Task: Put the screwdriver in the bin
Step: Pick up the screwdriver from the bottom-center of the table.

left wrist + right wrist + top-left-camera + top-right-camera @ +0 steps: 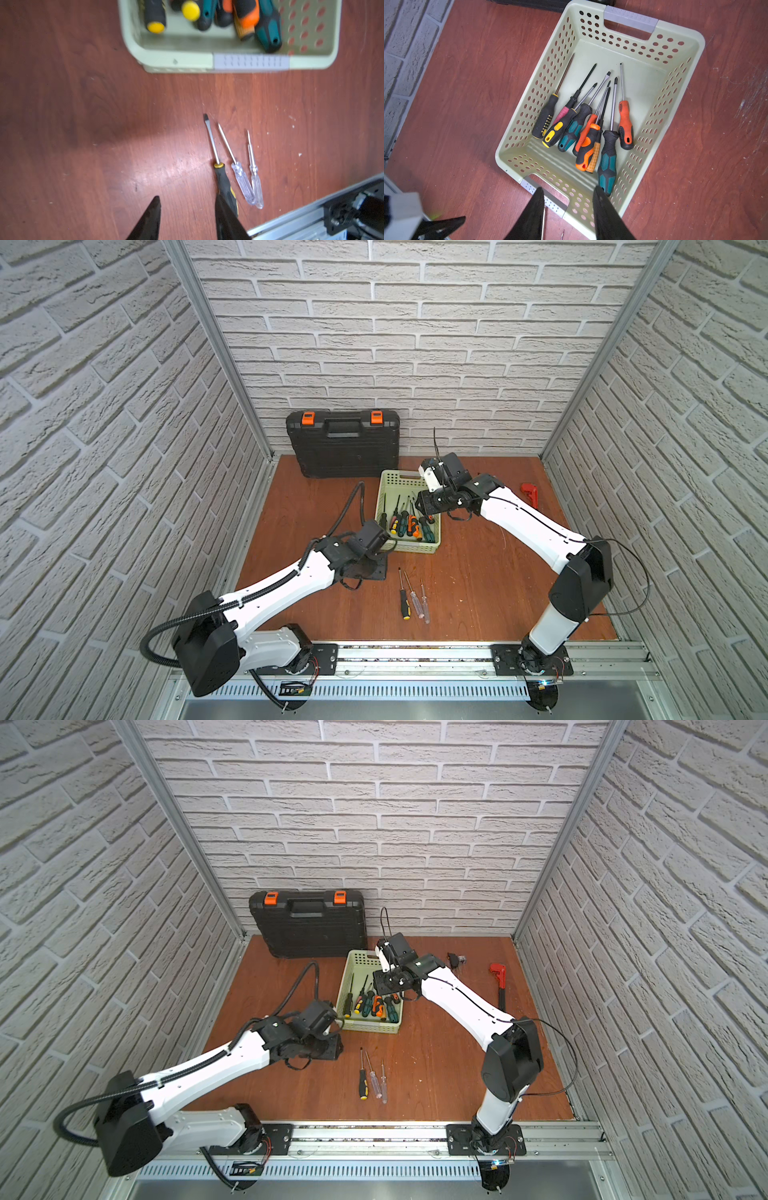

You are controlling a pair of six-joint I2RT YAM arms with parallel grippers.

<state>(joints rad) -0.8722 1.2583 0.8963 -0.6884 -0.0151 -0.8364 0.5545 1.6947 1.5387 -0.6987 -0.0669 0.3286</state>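
A black case (344, 443) with orange latches stood against the brick wall (415, 344) near the centre of the frame. A red wrench (498, 972) lay on the brown table (478, 580), toward its right edge.

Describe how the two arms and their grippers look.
Both arms have white shell links with black joint housings. The left arm carries a thick corrugated black conduit; the right arm a thin black cable. The left gripper and right gripper each have two black, tapering pointed fingers.
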